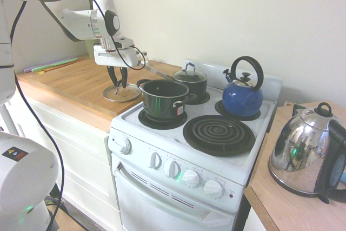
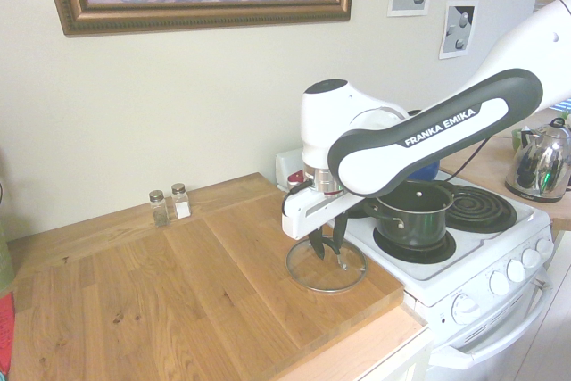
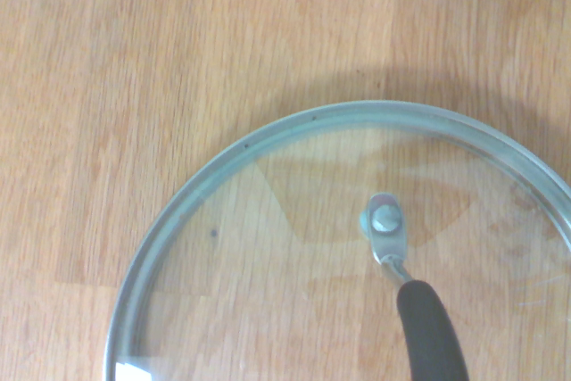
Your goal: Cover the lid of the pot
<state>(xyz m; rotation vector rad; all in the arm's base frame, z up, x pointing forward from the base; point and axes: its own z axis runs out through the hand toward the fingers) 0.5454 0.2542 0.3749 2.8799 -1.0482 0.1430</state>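
Looking at the stove [image 1: 162,150] as our landmark, we find the lid [image 1: 122,93] lying flat on the wooden surface [image 1: 75,85] just beside the stove's edge, on the side away from the blue kettle [image 1: 242,97]. The end effector [image 1: 118,83] points straight down over the lid's middle, its dark fingers [image 2: 318,245] reaching to the handle. We cannot tell whether they are clenched on it or only standing around it. In the wrist view the lid [image 3: 357,247] shows its steel rim, a small metal fixing at the centre and a dark handle part, with the wood grain visible through the glass. The pot [image 1: 164,100] sits uncovered on the stove's front burner nearest the lid. A smaller lidded pot [image 1: 190,81] stands on the burner behind it.
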